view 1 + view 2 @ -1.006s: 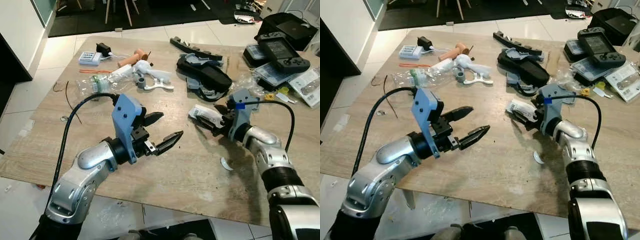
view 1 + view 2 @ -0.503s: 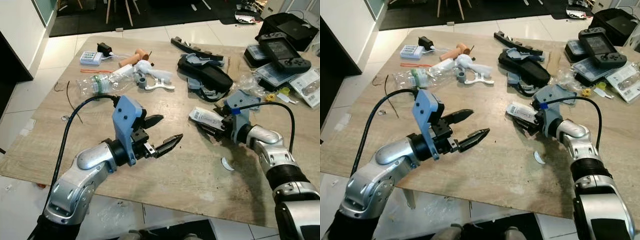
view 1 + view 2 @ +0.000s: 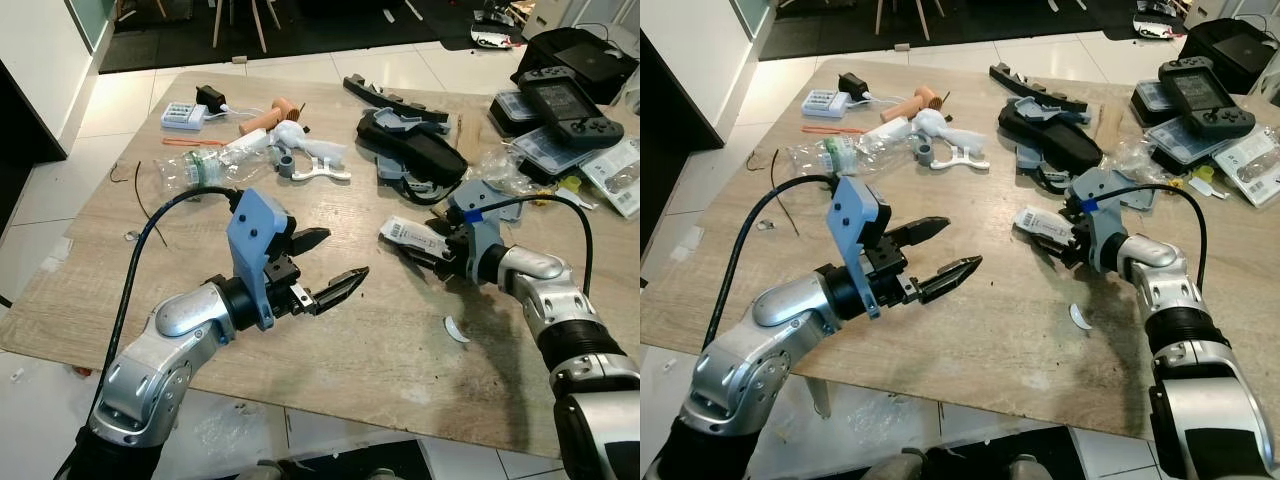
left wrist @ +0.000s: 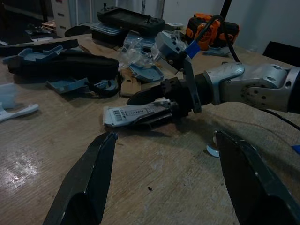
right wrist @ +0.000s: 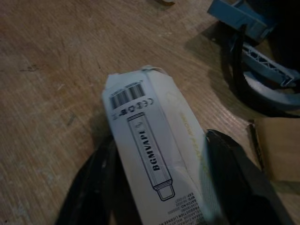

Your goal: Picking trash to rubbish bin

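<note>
From the head views, I see my right gripper [image 3: 432, 252] low on the table [image 3: 380, 340], on the right side. Its two fingers sit on either side of a small white box [image 3: 412, 233], which lies flat on the wood. My left gripper [image 3: 322, 268] hovers nearer to me on the left, with its fingers spread apart and nothing in them.

In the left wrist view, the white box [image 4: 133, 114] lies long and flat, and one black finger [image 4: 146, 96] rests along it.

In the right wrist view, the white box [image 5: 157, 150] fills the gap between the two black fingers [image 5: 91, 187], with its barcode end pointing away from the wrist. They look closed on it.

I think the step is to grab this box. To do it well, I should squeeze its long sides firmly and lift it straight up, so it does not slip.
</note>
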